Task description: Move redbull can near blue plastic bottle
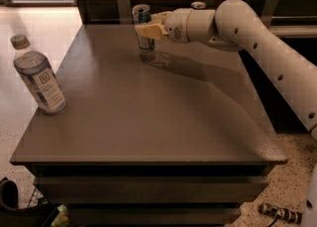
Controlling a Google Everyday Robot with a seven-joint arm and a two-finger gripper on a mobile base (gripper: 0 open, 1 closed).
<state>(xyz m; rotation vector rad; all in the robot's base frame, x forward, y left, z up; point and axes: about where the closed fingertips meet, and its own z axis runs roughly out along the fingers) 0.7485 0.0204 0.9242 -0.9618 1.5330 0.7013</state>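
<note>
The redbull can (141,16), slim and silver-blue with a silver top, is at the table's far edge, left of centre. My gripper (144,30) reaches in from the right and is shut on the can's middle, with tan fingers (150,30) across its front. The can hangs slightly above the table (148,122), and its dark reflection lies just beneath it. The blue plastic bottle (39,80) is clear with a grey-tan cap. It stands upright at the table's left edge, far from the can.
Only the top of a second can (198,5) shows behind my arm at the back edge. A wooden wall with metal brackets (123,2) runs behind the table. My arm (267,52) spans the table's right side. Clutter lies on the floor bottom left (15,206).
</note>
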